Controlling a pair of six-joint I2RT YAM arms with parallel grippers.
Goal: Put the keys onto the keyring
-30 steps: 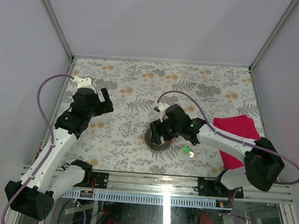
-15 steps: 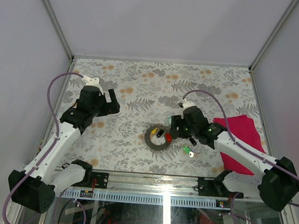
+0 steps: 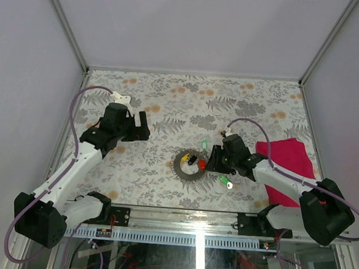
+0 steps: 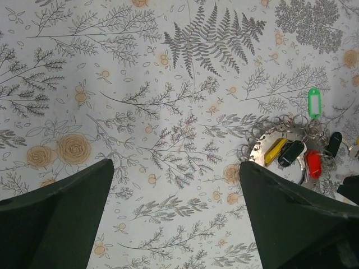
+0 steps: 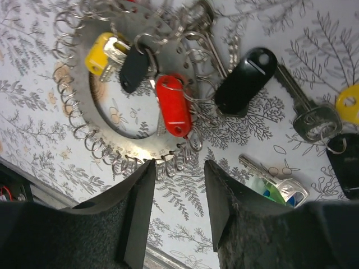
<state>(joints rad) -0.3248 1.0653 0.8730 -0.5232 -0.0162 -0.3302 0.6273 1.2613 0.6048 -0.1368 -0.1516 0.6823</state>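
Note:
The keyring (image 3: 189, 165) is a flat silvery disc edged with small wire loops, lying mid-table. It carries a yellow key (image 5: 101, 53), a small black key (image 5: 134, 67) and a red key (image 5: 173, 112). Beside the disc lie a larger black-headed key (image 5: 245, 81), a yellow-headed key (image 5: 349, 101) and a green-and-blue key (image 5: 275, 188). My right gripper (image 5: 178, 168) hovers low at the disc's edge, jaws partly apart with only table between them. My left gripper (image 4: 175, 168) is wide open and holds nothing. It hangs left of the keyring (image 4: 263, 147).
A green tag (image 3: 204, 143) lies just beyond the keyring, and a green key (image 3: 224, 180) with a white tag lies nearer the front. A crimson cloth (image 3: 288, 160) covers the table's right side. The metal rail runs along the front edge.
My right gripper has drawn back rightward off the keyring, uncovering the keys on it, and its jaws have narrowed. The left arm has swung right, toward the middle.

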